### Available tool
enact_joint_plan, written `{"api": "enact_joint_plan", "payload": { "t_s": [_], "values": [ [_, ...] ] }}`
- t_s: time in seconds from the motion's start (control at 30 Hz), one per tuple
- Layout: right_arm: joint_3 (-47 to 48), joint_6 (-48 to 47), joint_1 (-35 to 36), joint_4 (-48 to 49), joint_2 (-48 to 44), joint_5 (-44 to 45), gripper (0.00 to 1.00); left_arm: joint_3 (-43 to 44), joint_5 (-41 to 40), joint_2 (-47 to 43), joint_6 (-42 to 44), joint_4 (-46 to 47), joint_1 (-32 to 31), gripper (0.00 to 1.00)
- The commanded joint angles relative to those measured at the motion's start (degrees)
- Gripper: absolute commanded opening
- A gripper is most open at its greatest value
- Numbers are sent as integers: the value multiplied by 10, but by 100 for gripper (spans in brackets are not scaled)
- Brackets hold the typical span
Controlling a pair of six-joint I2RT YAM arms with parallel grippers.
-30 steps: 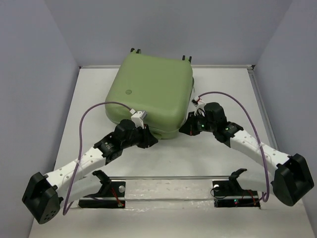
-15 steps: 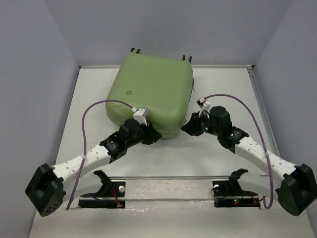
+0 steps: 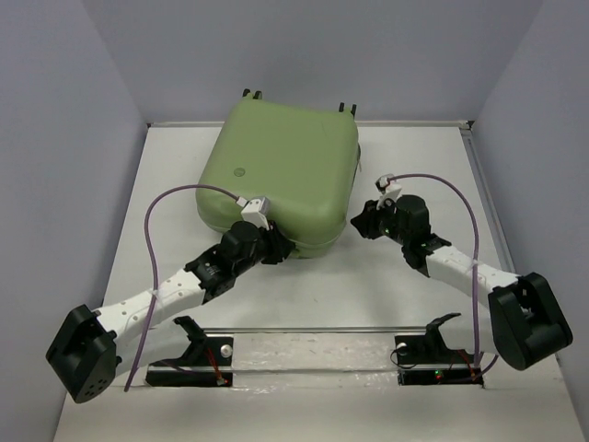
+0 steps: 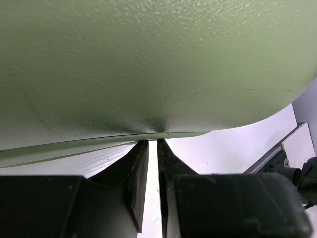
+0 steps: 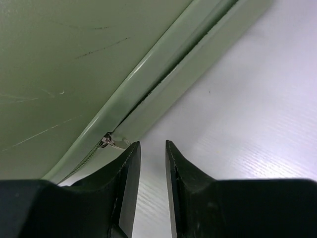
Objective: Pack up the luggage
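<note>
The luggage [image 3: 276, 166], a pale sage-green hard-shell suitcase, lies closed and flat at the back middle of the table, with its black wheels [image 3: 253, 93] at the far edge. My left gripper [image 3: 281, 249] is at its near edge. In the left wrist view the jaws [image 4: 152, 141] are almost together, holding nothing, with the tips against the shell's lower seam [image 4: 148, 64]. My right gripper [image 3: 361, 221] is just off the suitcase's right side. In the right wrist view it [image 5: 152, 144] is slightly open and empty over the table, beside the zip seam [image 5: 59, 59]. A small metal zip pull [image 5: 108, 141] sits by the left fingertip.
White table [image 3: 414, 166] with grey walls on three sides. A metal rail [image 3: 313, 330] with two black brackets [image 3: 198, 350] runs along the near edge between the arm bases. Purple cables loop over both arms.
The right arm has swung, its elbow drawing inward, and its gripper has moved slightly right and back from the suitcase's corner. The left gripper stays at the near edge.
</note>
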Motion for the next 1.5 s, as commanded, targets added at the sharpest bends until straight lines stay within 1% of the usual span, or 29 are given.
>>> {"api": "enact_joint_plan", "payload": {
  "t_s": [0.0,0.13,0.27,0.37,0.53,0.57,0.6,0.77,0.83,0.9,1.1,1.13,1.3,1.37,1.47],
  "values": [
    [-10,-61,-23,138,40,-77,34,1,-30,-23,9,20,-2,25],
    [-14,-70,-28,156,62,-142,36,-2,-28,-26,10,19,-2,25],
    [-13,-85,-28,157,82,-154,38,0,-31,-27,10,15,-2,25],
    [-6,-94,-28,157,100,-183,39,5,-39,-26,13,11,-1,25],
    [-7,-106,-28,140,98,-183,39,22,-56,-26,22,-4,0,25],
    [-2,-108,-28,122,94,-129,39,24,-56,-25,24,-7,0,25],
    [-3,-88,-28,106,81,-104,38,28,-56,-24,26,-9,3,25],
    [-38,-39,-28,87,28,-63,37,38,-57,-17,33,-11,7,25],
    [-47,-28,-28,86,5,-73,37,40,-58,-18,34,-11,10,25],
    [-52,-28,-28,95,4,-94,36,41,-59,-19,35,-11,14,25],
    [-45,-55,-28,127,47,-139,37,45,-65,-30,35,-15,22,25],
    [-40,-62,-28,127,52,-162,38,45,-65,-31,35,-16,25,25],
    [-41,-74,-28,141,50,-178,42,46,-65,-36,39,-23,27,25],
    [-47,-74,-28,154,42,-162,53,45,-64,-38,39,-23,30,25],
    [-34,-88,-28,156,53,-158,54,44,-63,-38,39,-24,33,25]
  ]
}}
